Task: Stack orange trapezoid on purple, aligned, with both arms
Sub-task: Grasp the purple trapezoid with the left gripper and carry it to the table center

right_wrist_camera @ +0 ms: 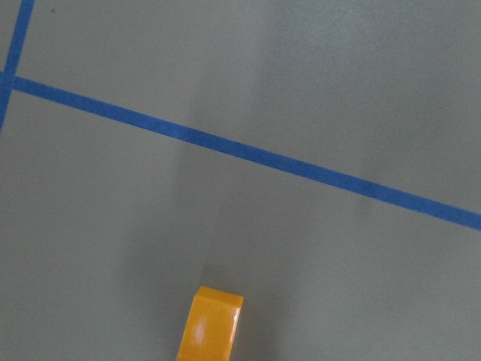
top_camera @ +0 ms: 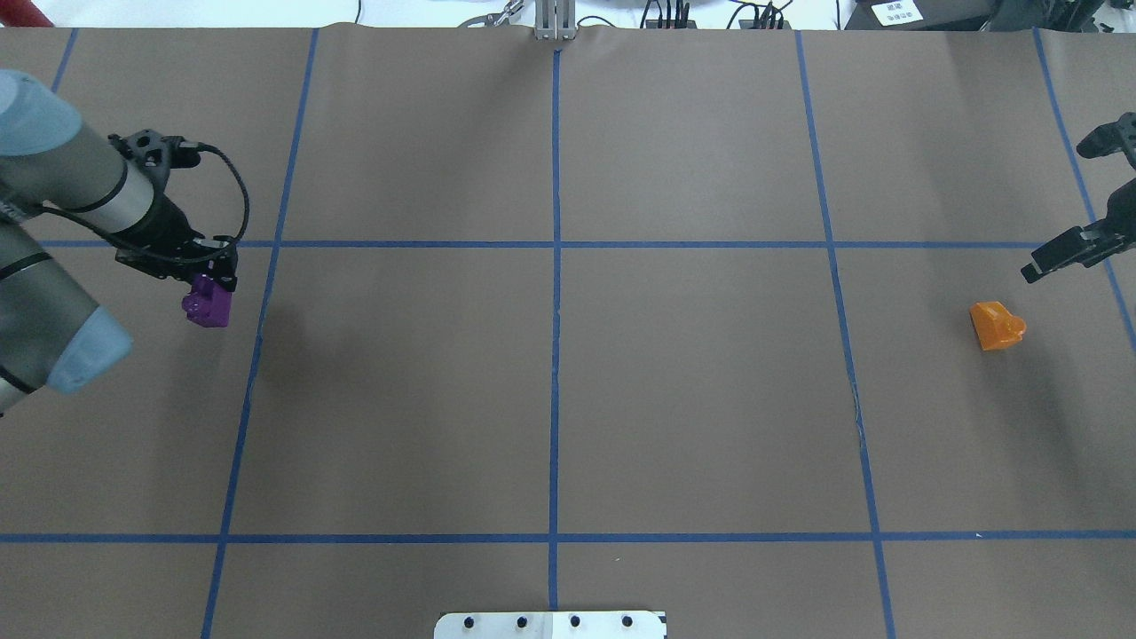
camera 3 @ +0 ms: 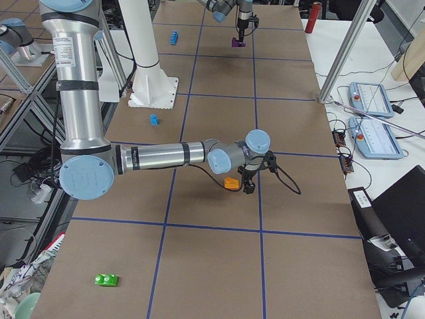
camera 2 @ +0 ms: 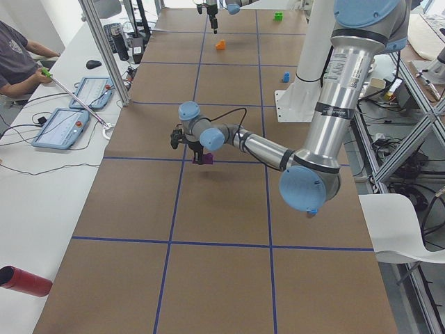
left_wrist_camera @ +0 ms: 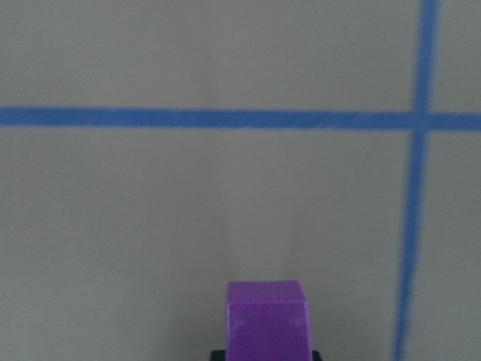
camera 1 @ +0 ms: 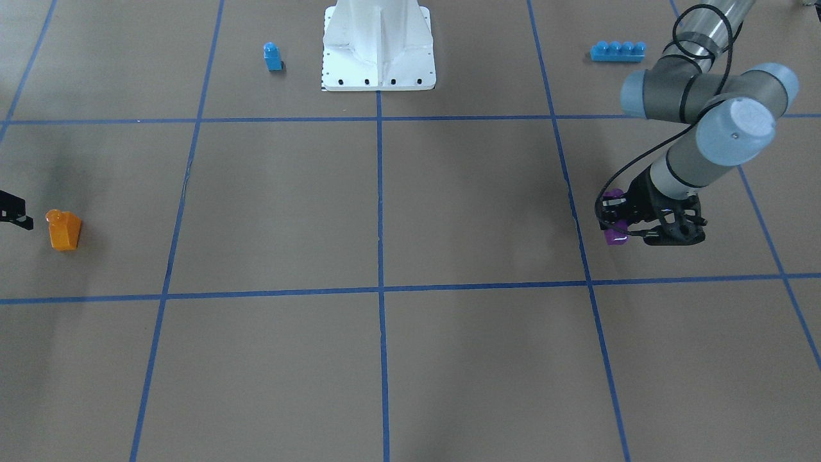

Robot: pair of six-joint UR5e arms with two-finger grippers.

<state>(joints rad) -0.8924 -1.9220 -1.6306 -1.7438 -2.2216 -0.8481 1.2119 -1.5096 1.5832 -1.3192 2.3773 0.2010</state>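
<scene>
The purple block (top_camera: 207, 304) is between the fingers of my left gripper (top_camera: 213, 282), at the table's left side near a blue tape line. It also shows in the front view (camera 1: 616, 237) and at the bottom of the left wrist view (left_wrist_camera: 267, 320). It hangs above the table. The orange trapezoid (top_camera: 996, 326) stands free on the table at the far right. My right gripper (top_camera: 1037, 266) hangs just beyond it, apart from it, and looks open and empty. The orange trapezoid also shows in the right wrist view (right_wrist_camera: 210, 327).
A small blue one-stud block (camera 1: 272, 56) and a long blue four-stud brick (camera 1: 617, 51) lie on either side of the white base pedestal (camera 1: 378, 48). A green brick (camera 3: 105, 280) lies at the table's right end. Blue tape lines grid the brown table.
</scene>
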